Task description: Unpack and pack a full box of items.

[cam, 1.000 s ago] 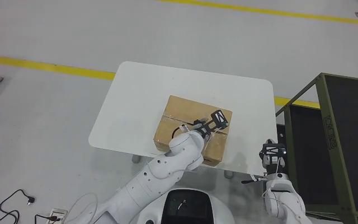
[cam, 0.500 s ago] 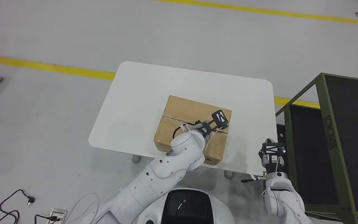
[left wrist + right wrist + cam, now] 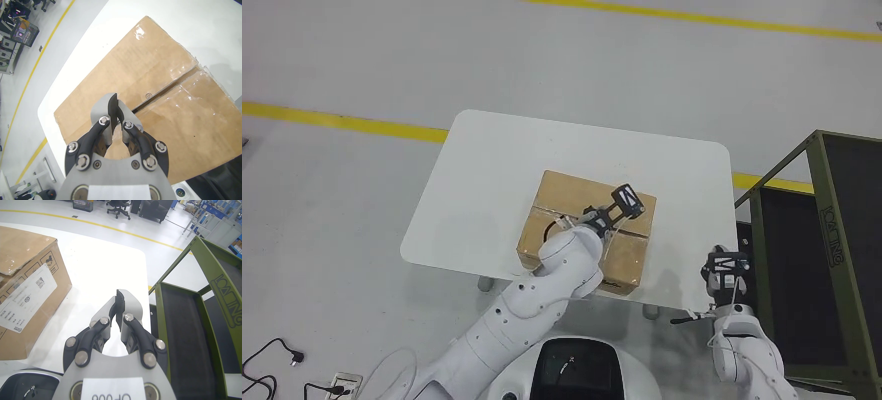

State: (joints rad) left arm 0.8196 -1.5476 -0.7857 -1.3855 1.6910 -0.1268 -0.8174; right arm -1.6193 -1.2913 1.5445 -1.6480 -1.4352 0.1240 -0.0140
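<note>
A brown cardboard box [image 3: 582, 225] stands on the white table [image 3: 492, 170], its two top flaps closed with a dark seam [image 3: 166, 85] between them and clear tape over the top. My left gripper [image 3: 626, 203] hovers over the box top near its middle, shut and empty, its tips [image 3: 114, 100] close to the seam. My right gripper [image 3: 729, 268] sits at the table's near right corner, apart from the box, also shut and empty [image 3: 118, 299]. The box side [image 3: 22, 262] facing it carries a white label [image 3: 26, 298].
A green metal cart [image 3: 832, 250] with dark shelves [image 3: 185, 323] stands just right of the table, close to the right arm. Bare tabletop [image 3: 98, 264] lies between the box and the cart. Yellow floor lines run behind the table.
The left gripper has shifted a little across the box top, away from the robot and slightly left. The right arm has stayed nearly still.
</note>
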